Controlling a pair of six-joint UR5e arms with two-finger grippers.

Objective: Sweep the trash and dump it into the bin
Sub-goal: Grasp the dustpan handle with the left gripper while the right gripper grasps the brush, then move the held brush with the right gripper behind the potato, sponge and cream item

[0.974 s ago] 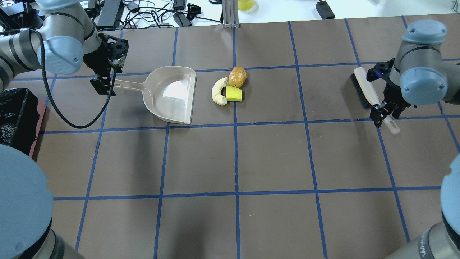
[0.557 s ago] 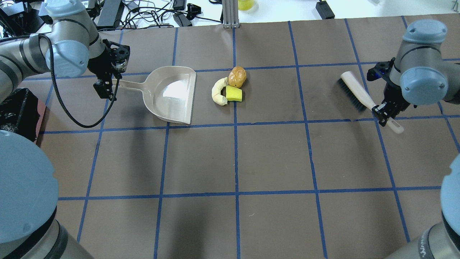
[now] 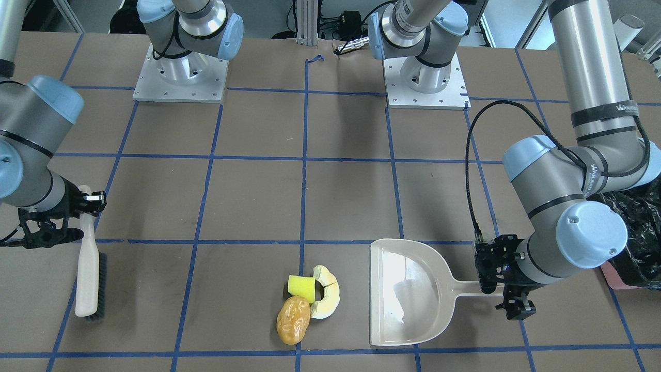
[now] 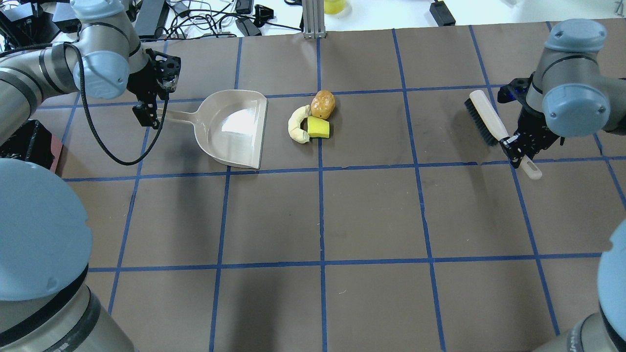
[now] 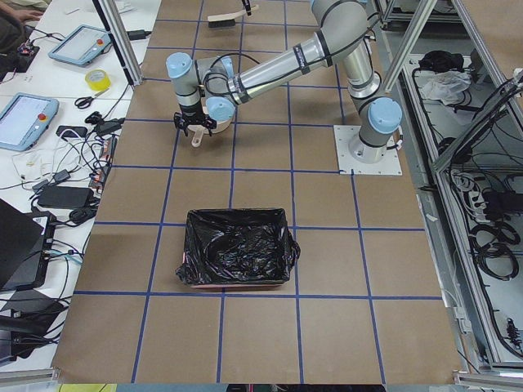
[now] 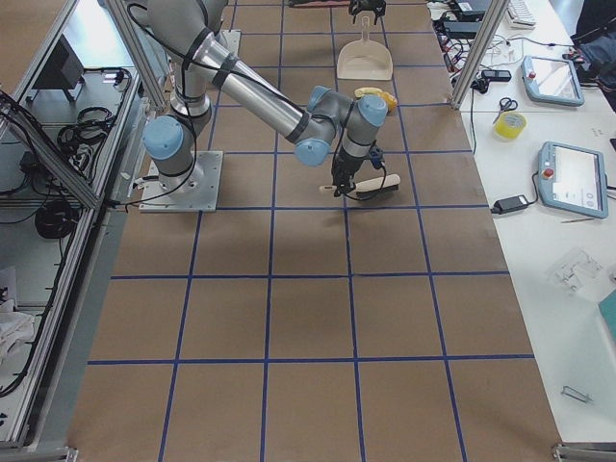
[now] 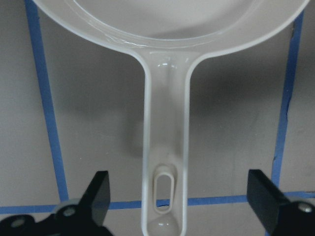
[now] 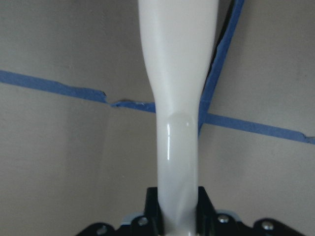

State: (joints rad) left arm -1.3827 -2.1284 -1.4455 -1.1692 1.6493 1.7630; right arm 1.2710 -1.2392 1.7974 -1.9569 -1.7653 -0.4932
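1. While three trash pieces [image 4: 318, 128] lay touching in one cluster on the bench [image 4: 371, 210], one dustpan [image 4: 234, 128] sat near them.
2. The left pincer [image 7: 180, 192] was spread astride its handle.
3. The right pincer [image 4: 513, 149] pinched one brush [image 4: 491, 122].
4. One bin [image 5: 237, 258] stood well apart, at the bench's left end.

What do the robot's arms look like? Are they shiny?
Yes. The left arm and right arm are shiny silver tubes with pale blue round caps. The left gripper and right gripper are black. A black cable loops beside the left one.
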